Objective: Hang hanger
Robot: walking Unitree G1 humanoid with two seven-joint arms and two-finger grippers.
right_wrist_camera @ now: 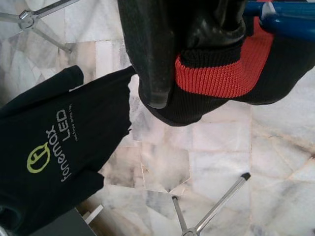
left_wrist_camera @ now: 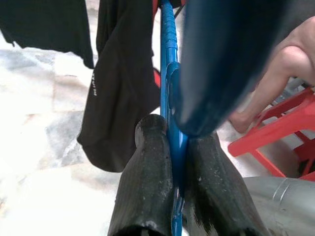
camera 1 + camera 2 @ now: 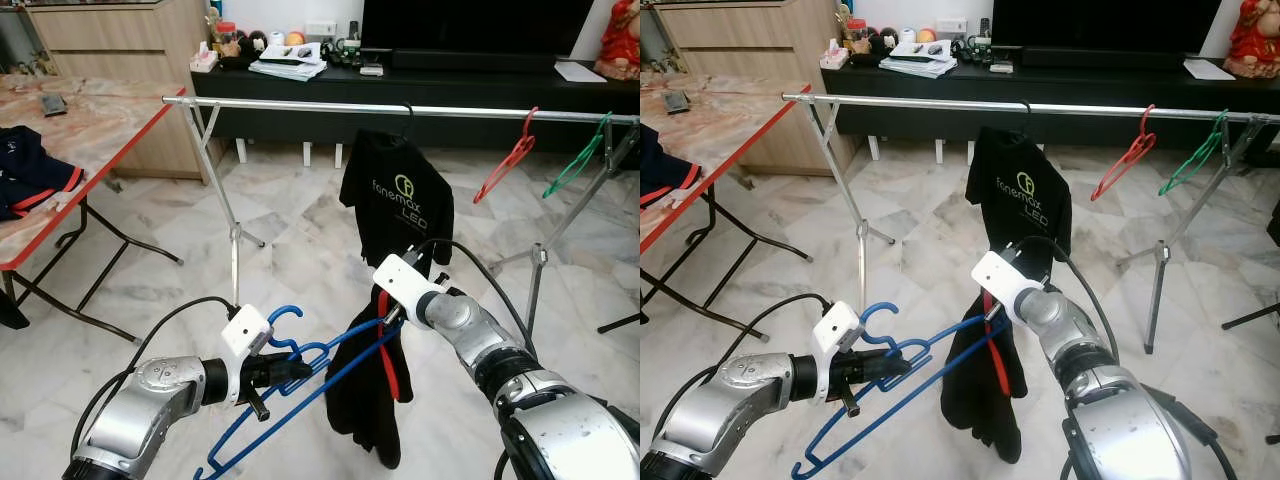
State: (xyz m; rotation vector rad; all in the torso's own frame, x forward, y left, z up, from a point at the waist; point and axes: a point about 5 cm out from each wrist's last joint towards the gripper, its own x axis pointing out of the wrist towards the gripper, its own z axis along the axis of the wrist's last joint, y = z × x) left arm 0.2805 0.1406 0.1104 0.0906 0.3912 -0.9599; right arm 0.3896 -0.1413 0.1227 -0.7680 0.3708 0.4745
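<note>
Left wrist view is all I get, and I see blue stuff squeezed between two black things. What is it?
Observer: It's a blue hanger, with the left gripper shut on it near its hook.
Operator: Where does it go?
Observer: Ahead stands a silver rail, where a black T-shirt hangs.
Operator: Are there other hangers up there?
Observer: Yes, a red hanger and a green hanger hang further to the right.
Operator: What's the other arm doing?
Observer: The right gripper grips a black garment with red trim at the hanger's far end.
</note>
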